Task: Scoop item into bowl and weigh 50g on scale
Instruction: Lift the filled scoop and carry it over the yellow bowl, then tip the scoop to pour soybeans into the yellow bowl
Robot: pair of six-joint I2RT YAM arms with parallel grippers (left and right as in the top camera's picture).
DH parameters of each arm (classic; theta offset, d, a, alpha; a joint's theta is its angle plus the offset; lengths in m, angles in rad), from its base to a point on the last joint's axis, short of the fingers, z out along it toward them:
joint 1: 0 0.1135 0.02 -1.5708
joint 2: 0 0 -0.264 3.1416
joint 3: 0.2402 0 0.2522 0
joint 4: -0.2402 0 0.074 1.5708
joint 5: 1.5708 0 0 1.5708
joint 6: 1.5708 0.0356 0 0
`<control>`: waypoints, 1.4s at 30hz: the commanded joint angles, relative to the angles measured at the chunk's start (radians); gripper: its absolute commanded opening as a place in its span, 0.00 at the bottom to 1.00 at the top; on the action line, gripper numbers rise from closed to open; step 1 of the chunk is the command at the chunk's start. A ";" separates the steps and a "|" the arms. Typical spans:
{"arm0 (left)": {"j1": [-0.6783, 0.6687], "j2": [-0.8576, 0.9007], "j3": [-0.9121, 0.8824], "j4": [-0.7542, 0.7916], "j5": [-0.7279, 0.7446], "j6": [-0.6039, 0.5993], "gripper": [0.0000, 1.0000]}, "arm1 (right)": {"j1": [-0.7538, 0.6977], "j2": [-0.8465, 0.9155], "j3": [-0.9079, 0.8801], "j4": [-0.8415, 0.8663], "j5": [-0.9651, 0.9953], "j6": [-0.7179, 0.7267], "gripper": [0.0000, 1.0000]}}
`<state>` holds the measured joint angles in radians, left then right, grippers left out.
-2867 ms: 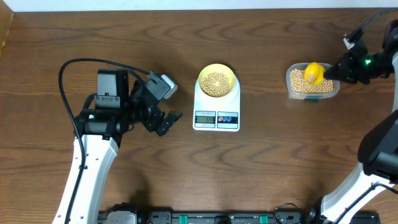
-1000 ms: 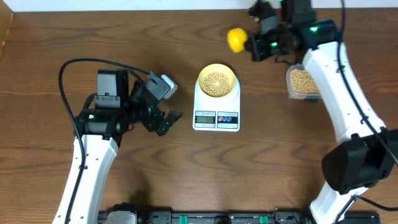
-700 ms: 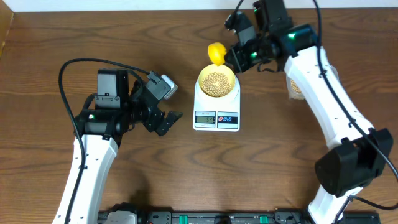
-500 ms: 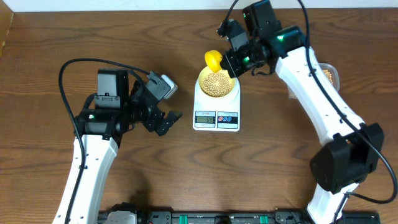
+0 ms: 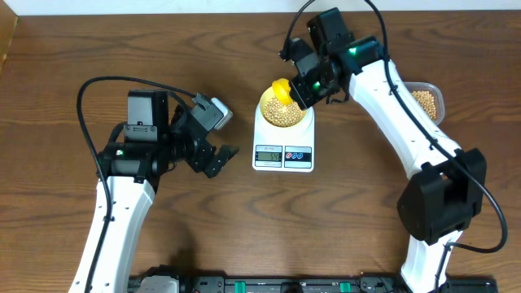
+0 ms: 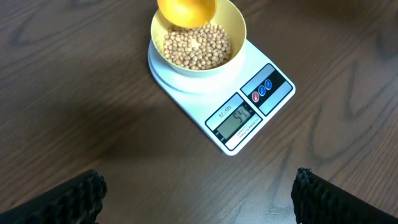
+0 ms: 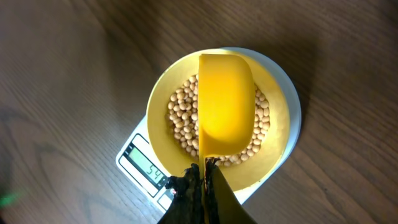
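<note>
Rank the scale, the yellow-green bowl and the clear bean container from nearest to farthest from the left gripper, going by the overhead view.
1. The scale: mid-table, right beside the open left gripper.
2. The yellow-green bowl: on the scale's platform, set farther back.
3. The clear bean container: far off on the robot's right side.

Dark brown wood-grain table, evenly lit, fills every view.

tan beans lie in the yellow-green bowl, upright on the white scale reading 54.
</note>
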<state>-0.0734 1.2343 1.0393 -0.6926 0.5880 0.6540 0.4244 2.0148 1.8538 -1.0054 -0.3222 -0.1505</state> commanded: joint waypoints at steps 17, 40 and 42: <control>0.005 0.002 -0.010 -0.002 -0.006 -0.001 0.98 | 0.017 0.056 -0.004 -0.008 0.010 -0.042 0.01; 0.005 0.002 -0.010 -0.002 -0.006 -0.001 0.98 | 0.038 0.085 -0.005 -0.039 0.009 -0.049 0.01; 0.005 0.002 -0.010 -0.002 -0.006 -0.001 0.98 | 0.043 0.085 -0.005 -0.039 0.009 -0.049 0.01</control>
<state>-0.0734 1.2343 1.0393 -0.6926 0.5880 0.6544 0.4492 2.0838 1.8538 -1.0401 -0.3145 -0.1890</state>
